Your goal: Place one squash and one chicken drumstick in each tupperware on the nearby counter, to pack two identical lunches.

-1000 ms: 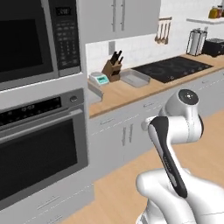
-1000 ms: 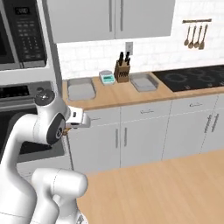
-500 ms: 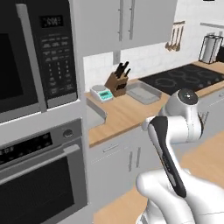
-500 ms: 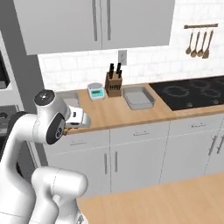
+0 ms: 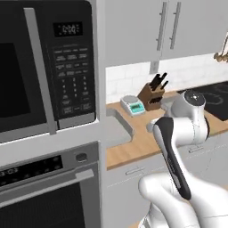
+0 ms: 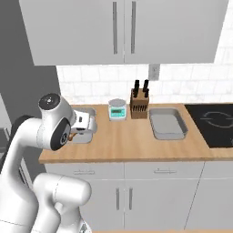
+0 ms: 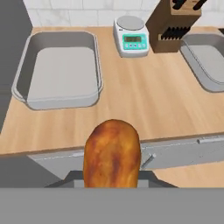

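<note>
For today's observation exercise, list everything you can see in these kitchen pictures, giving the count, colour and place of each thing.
chicken drumstick: one, brown-orange, held in the hand, in front of the counter edge.
tupperware: two, grey, both empty; one at the counter's left end, one right of the knife block.
counter: one, light-brown wood, grey cabinet fronts below.
kitchen scale: one, grey with a green display, between the left tupperware and the knife block.
knife block: one, brown with black handles, against the tiled wall.
stovetop: one, black, at the counter's right.
microwave: one, black, above the oven.
oven: one, grey and black, below the microwave.
wall cabinets: grey, above the counter.
hand: one, white, shut on the drumstick.
</note>
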Robot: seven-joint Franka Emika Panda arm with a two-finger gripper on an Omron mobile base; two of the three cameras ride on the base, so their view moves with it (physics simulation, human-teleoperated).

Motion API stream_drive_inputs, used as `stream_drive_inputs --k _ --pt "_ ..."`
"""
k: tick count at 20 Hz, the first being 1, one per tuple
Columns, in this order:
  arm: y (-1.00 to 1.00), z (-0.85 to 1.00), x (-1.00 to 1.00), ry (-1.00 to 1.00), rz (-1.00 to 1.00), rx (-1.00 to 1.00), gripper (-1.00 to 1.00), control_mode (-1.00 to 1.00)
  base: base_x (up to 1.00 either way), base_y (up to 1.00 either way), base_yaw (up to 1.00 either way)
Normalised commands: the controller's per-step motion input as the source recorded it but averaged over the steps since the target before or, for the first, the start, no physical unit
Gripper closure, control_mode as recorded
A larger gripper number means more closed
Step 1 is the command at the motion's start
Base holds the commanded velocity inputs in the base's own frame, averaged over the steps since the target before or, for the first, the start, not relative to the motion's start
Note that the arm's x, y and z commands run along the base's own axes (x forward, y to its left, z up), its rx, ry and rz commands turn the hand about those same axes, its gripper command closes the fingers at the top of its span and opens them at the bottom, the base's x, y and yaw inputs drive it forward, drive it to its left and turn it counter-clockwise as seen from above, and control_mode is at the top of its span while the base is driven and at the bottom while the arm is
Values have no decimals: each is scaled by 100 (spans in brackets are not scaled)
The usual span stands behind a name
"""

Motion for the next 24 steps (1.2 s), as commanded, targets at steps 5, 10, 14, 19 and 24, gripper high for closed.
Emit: stream_drive_inputs --k 5,10,14,19,24 --pt "0 0 0 0 0 0 100 100 50 -57 40" --pt "0 0 0 0 0 0 100 100 59 -6 36" --pt "0 0 0 0 0 0 100 100 49 1 30" --pt "12 -53 28 0 13 0 100 -100 8 1 5" --pt "33 -67 31 1 5 0 100 -100 0 0 0"
